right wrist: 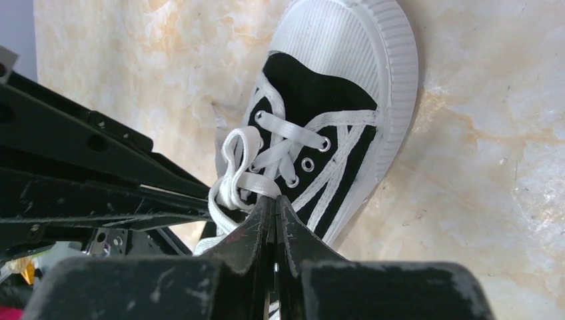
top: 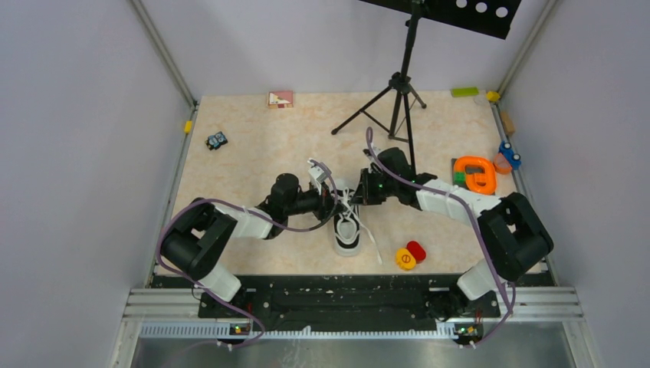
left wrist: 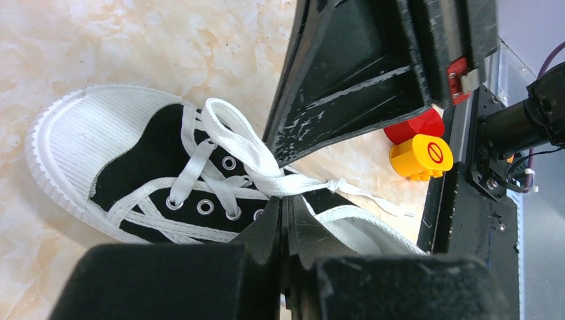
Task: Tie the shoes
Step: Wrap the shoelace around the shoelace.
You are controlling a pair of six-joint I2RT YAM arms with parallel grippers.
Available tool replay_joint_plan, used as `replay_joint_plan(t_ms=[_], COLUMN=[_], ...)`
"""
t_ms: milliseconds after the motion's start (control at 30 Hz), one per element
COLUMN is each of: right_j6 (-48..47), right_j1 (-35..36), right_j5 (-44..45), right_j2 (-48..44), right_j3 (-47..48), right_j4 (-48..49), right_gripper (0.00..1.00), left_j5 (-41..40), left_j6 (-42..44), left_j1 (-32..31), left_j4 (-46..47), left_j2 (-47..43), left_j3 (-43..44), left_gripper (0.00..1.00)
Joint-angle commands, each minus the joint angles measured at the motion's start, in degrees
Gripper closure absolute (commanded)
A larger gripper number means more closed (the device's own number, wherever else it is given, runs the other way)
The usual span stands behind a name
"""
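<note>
Sneaker, white laces pinched by closed left gripper and right gripper

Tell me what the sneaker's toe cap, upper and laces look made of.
Toe cap: likely rubber, matte white, finely ribbed. Upper: black cloth, probably canvas, matte, no shine; eyelets look like bright metal. Laces: flat white woven textile, soft enough to fold into a loop.

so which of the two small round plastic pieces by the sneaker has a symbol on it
The yellow round plastic piece: its top bears a red circle with a slash. The red round plastic piece beside it looks plain.
</note>
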Motion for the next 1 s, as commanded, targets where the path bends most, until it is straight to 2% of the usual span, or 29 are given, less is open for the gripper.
replay_joint_plan(t_ms=[0,533,767,967], right_j6=[-0.1,-0.5,0.7,2.0], right_j1=[0.0,0.6,1.7,3.3], right_j5=[0.6,-2.0,-3.9,-1.6], right_j2=[-4.7,-10.0,-11.0,-11.7], right_j3=[-1.1,-5.3,-6.7,-8.1], right_j4=[1.8,1.1,2.0,3.4], right_gripper=[1.00,1.00,1.00,1.00], left_j5=[0.5,-4.3,-4.2,-3.4], left_j6=[-0.7,-1.9,-2.4,-2.2], left_j1=[0.0,0.3,0.3,0.3], left_j4=[0.4,-1.8,-1.8,-2.6], left_j2=[-0.9,-1.6,-1.2,-1.1], left_j3=[0.2,-0.4,0.0,0.5], left_gripper=[1.00,1.00,1.00,1.00])
